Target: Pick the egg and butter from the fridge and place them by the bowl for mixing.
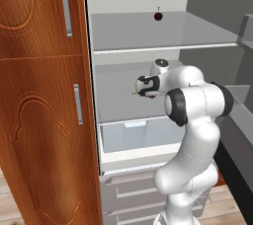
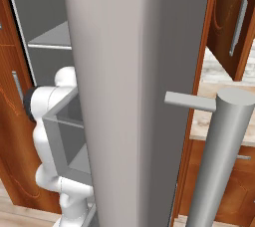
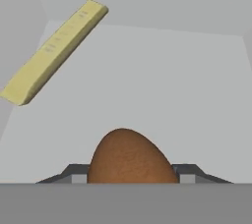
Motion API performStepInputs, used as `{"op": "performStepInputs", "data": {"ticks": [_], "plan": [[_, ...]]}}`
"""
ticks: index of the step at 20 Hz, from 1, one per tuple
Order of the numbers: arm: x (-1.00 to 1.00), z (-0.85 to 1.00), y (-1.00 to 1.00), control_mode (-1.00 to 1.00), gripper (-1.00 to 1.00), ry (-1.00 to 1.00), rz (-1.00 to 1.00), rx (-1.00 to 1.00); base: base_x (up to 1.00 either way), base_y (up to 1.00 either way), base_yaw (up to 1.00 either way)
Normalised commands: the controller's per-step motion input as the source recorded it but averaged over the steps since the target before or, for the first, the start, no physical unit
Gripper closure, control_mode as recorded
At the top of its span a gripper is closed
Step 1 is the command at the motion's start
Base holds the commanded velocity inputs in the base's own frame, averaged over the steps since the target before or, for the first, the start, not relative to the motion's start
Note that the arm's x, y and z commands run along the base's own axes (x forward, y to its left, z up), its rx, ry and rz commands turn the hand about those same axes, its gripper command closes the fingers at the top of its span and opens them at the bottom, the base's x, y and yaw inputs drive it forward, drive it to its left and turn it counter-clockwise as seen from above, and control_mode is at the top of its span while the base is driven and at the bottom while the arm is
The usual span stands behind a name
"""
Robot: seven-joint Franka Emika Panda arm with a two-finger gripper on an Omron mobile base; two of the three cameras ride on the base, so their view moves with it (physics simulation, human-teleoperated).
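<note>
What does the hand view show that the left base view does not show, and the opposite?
Hand view alone: the egg sits between the two fingers of the gripper, and the butter lies apart from it on the pale shelf, whole and clear.

Left base view alone: a dark red fruit on the upper shelf, the translucent drawer and the brown cabinet doors.

Both: the fridge interior and the gripper reaching over its middle shelf.

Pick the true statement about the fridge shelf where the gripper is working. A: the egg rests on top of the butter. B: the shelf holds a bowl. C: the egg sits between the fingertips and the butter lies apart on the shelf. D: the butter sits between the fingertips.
C: in the hand view the egg sits between the gripper's fingertips, while the butter lies apart on the shelf.
</note>
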Motion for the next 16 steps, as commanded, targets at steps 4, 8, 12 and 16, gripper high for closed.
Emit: {"op": "performStepInputs", "data": {"ticks": [4, 8, 12, 16], "plan": [[-0.30, 0.02, -0.05, -1.00, 1.00, -0.01, 0.10, 0.00, 0.00, 0.00, 0.00], [-0.46, 0.03, -0.04, -1.00, 1.00, 0.00, 0.10, 0.00, 0.00, 0.00, 0.00], [-0.50, 0.01, 0.00, -1.00, 1.00, 0.00, 0.06, 0.00, 0.00, 0.00, 0.00], [-0.39, 0.20, 0.00, -1.00, 1.00, 0.04, 0.03, 0.00, 0.00, 0.00, 0.00]]}}
